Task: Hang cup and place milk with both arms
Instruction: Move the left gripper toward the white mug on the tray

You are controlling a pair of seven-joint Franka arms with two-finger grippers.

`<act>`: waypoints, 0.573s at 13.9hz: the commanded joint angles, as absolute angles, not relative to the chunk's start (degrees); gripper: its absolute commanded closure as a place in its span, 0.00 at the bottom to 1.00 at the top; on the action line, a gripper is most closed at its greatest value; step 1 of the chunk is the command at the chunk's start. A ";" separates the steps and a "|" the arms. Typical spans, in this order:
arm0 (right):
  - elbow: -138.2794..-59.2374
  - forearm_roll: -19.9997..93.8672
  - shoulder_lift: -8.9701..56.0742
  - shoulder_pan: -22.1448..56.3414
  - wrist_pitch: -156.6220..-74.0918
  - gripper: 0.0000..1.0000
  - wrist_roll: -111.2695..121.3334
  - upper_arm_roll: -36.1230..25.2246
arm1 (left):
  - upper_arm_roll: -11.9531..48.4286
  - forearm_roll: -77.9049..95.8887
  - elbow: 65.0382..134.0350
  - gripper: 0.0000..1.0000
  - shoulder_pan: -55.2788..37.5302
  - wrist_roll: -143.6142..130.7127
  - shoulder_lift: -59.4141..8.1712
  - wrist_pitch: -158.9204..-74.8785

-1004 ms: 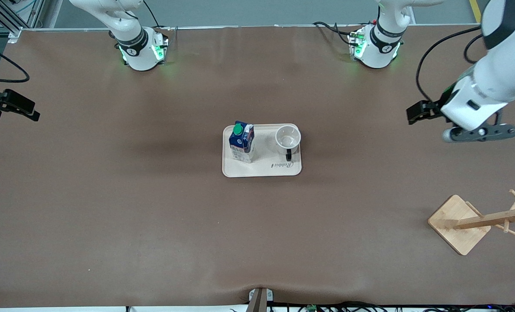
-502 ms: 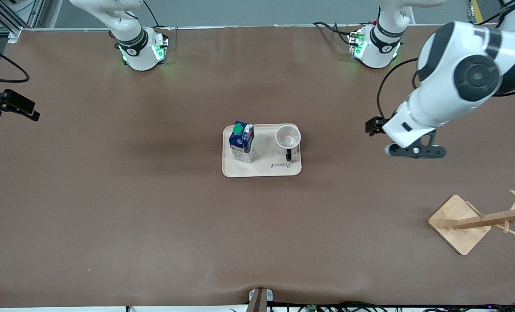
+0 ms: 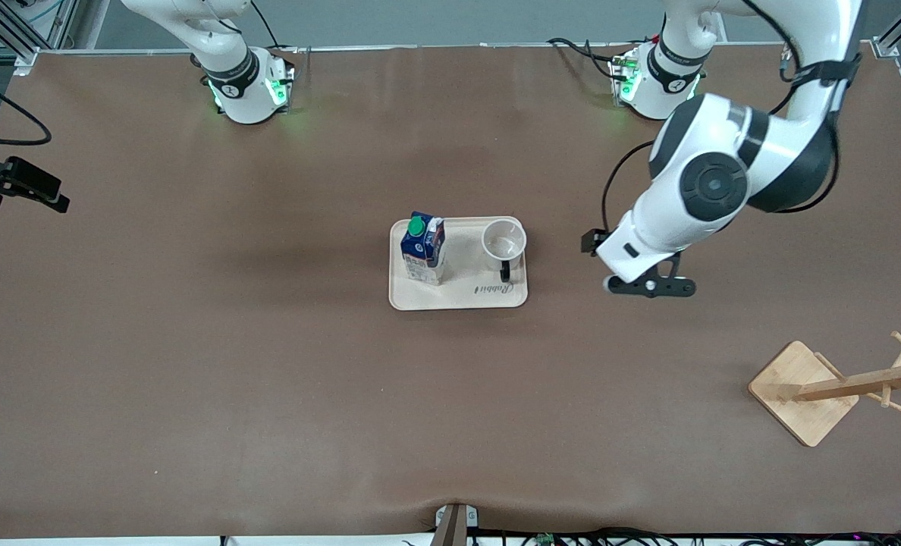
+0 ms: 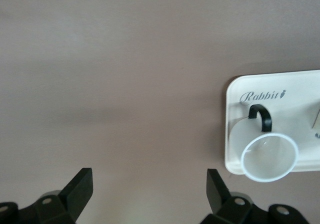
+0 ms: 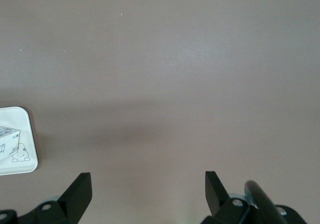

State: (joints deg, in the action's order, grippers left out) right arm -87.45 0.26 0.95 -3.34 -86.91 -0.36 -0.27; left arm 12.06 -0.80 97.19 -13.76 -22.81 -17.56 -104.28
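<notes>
A wooden rack (image 3: pixel 837 387) with angled pegs is sitting nearest the front camera, at the left arm's end of the brown counter (image 3: pixel 268 379), with bare counter all around it. Farther from the camera, mid-counter, a cream tray (image 3: pixel 458 297) is lying flat and holding two things side by side but apart. The milk (image 3: pixel 423 248), a blue and white carton with a green cap, is standing upright toward the right arm's end of the tray. The cup (image 3: pixel 503 241) is standing mouth up toward the left arm's end, its black handle pointing toward the front camera.

The left gripper (image 3: pixel 648 287) is hovering over bare counter just beside the tray's cup end. The front view is hiding its fingers; the left wrist view is showing the left gripper (image 4: pixel 150 194) spread wide with nothing between the fingers, and the cup (image 4: pixel 267 156) looks empty inside, though the bottom is faint. The tray's (image 4: pixel 300 81) edge carries the word "Rabbit".

The right arm is waiting at its end of the counter. The right gripper (image 5: pixel 148 191) is also spread wide and empty over bare counter, with a tray (image 5: pixel 27 144) corner at the frame's edge.
</notes>
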 commanded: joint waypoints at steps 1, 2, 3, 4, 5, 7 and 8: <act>-86.75 0.53 2.02 -4.13 -87.01 0.00 -0.09 0.62 | 12.04 -0.79 97.03 0.00 -15.20 -26.19 -19.51 -106.78; -86.75 0.53 2.37 -4.13 -87.01 0.00 -0.09 0.62 | 12.04 -0.79 97.03 0.00 -15.12 -26.19 -19.95 -106.87; -86.75 0.61 2.63 -4.04 -87.19 0.00 0.17 0.62 | 12.04 -0.79 97.03 0.00 -15.20 -26.28 -20.47 -106.87; -86.75 0.62 2.64 -3.78 -87.62 0.00 0.18 0.62 | 11.95 -0.88 97.03 0.00 -15.21 -26.28 -20.83 -107.14; -86.75 0.62 2.64 -3.61 -87.80 0.00 0.26 0.70 | 12.04 -0.88 97.03 0.00 -15.55 -26.28 -21.35 -107.75; -86.75 0.70 2.98 -3.43 -88.24 0.00 0.17 0.79 | 12.04 -0.88 97.03 0.00 -15.82 -26.45 -21.53 -108.02; -86.92 0.53 4.82 -3.34 -89.20 0.00 0.18 0.79 | 11.95 -0.88 97.03 0.00 -15.91 -26.46 -22.23 -108.02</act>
